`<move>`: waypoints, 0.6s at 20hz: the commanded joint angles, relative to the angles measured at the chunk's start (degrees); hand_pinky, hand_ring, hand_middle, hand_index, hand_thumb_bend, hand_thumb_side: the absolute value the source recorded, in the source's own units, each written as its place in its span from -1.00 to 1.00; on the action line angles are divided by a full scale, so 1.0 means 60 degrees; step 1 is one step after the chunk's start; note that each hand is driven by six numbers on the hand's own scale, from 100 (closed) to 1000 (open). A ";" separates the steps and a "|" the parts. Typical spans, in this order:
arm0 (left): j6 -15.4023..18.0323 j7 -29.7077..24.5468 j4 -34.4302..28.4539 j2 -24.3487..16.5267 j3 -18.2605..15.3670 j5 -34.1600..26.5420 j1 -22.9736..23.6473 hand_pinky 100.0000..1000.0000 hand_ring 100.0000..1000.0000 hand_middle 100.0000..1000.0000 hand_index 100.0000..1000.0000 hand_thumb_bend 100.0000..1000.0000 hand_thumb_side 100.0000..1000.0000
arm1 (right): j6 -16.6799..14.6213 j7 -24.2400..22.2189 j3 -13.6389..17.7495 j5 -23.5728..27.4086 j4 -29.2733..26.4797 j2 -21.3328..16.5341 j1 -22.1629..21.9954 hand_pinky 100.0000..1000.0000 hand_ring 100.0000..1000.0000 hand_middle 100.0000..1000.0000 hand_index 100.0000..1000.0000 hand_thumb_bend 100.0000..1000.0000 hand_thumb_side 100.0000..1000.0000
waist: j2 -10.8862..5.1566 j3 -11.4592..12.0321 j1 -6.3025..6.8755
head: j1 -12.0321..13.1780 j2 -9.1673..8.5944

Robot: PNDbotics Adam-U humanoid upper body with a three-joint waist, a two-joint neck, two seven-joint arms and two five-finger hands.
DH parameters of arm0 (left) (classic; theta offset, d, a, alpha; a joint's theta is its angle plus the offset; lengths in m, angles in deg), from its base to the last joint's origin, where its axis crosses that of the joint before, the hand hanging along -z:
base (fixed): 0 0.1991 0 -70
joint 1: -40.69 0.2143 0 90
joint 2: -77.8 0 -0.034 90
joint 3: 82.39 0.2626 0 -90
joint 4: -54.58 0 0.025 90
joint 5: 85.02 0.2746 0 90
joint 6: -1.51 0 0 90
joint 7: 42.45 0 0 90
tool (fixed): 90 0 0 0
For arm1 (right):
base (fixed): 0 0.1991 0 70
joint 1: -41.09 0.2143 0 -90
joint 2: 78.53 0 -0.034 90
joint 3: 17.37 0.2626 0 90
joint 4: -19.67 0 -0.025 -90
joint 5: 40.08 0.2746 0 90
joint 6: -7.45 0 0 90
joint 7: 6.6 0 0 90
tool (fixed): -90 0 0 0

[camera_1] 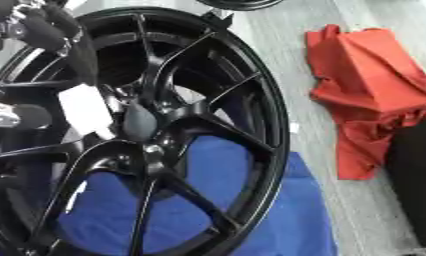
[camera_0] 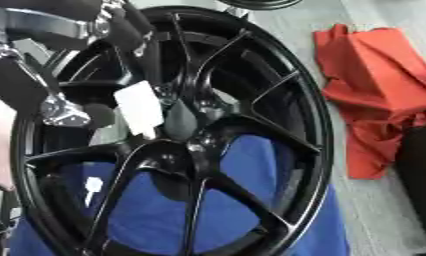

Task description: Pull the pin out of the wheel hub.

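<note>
Grey surface, blue cloth under black wheel hub, which fills most of frame and sits tilted; crumpled red cloth well apart to the right, dark shape at right edge. Left hand in from upper left, fingers curled at the spokes just beside a white flat piece near hub centre — can't tell if that's the pin or whether it's actually gripped. Right hand out of view.
</note>
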 commanded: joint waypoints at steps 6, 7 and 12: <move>-0.0012 0.0003 0.0506 0.0022 0.0322 0.0022 -0.0151 0.69 0.51 0.46 0.58 -0.52 -1.00 | -0.0022 0.0073 0.0156 0.0107 -0.0033 -0.0163 0.0174 0.16 -0.26 0.24 0.32 -1.00 -0.61 | -0.0101 -0.0056 -0.0045 | 0.0117 -0.0150; -0.0003 0.0003 0.0550 0.0036 0.0361 0.0024 -0.0158 0.69 0.52 0.47 0.59 -0.50 -1.00 | -0.0022 0.0076 0.0158 0.0112 -0.0036 -0.0147 0.0182 0.15 -0.26 0.24 0.32 -1.00 -0.61 | -0.0094 -0.0058 -0.0043 | 0.0123 -0.0161; 0.0079 0.0003 0.0907 0.0101 0.0563 0.0162 -0.0154 0.70 0.55 0.54 0.61 -0.42 -1.00 | -0.0024 0.0105 0.0170 0.0135 -0.0050 -0.0109 0.0220 0.15 -0.26 0.24 0.32 -1.00 -0.60 | -0.0053 -0.0103 -0.0041 | 0.0178 -0.0194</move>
